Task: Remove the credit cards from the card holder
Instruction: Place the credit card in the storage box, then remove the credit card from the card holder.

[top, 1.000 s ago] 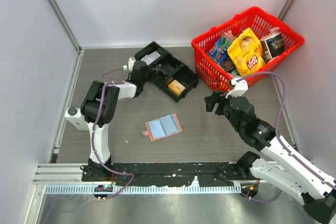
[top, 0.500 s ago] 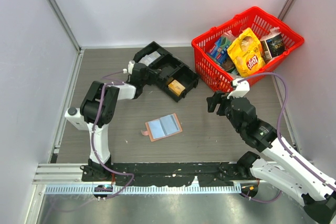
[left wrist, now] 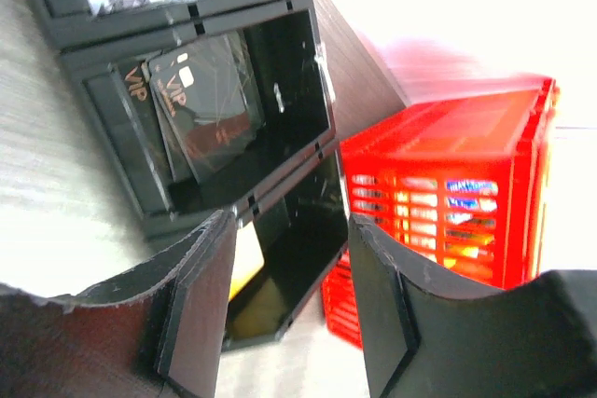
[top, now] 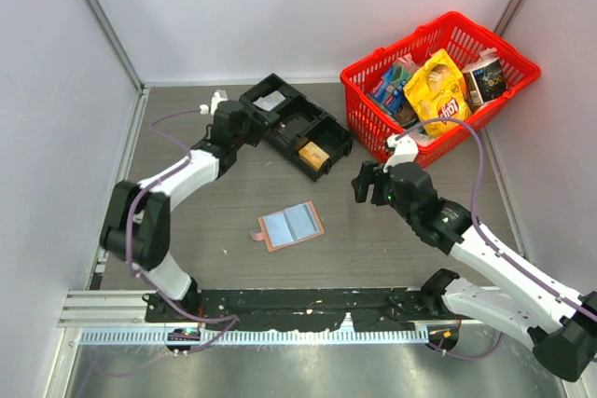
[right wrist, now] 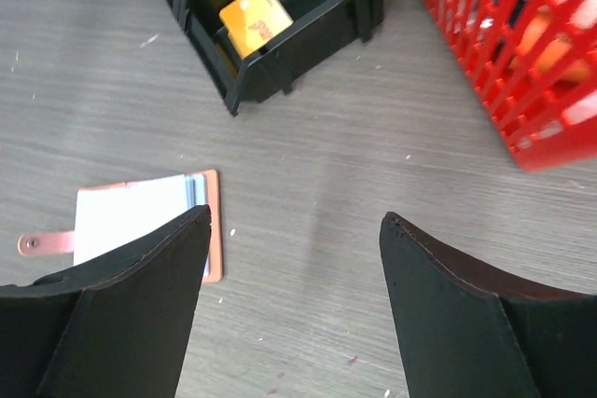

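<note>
Left gripper [left wrist: 289,230] hung released, empty; black VIP cards [left wrist: 201,109] sat in the compartment tray [left wrist: 187,20] just ahead. Right gripper [right wrist: 294,230] gaped empty, card holder [right wrist: 140,221] open at its left.

Bright, even light, soft shadows — left wrist view burns white behind a blurred red basket [left wrist: 448,193]; the card holder [right wrist: 131,212] glares pale

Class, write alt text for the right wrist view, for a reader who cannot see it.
The right gripper hangs open and empty over a grey table. At the picture's left the pink card holder lies opened flat. Farther off stand a black tray with an orange card in one compartment, and a red basket.
</note>
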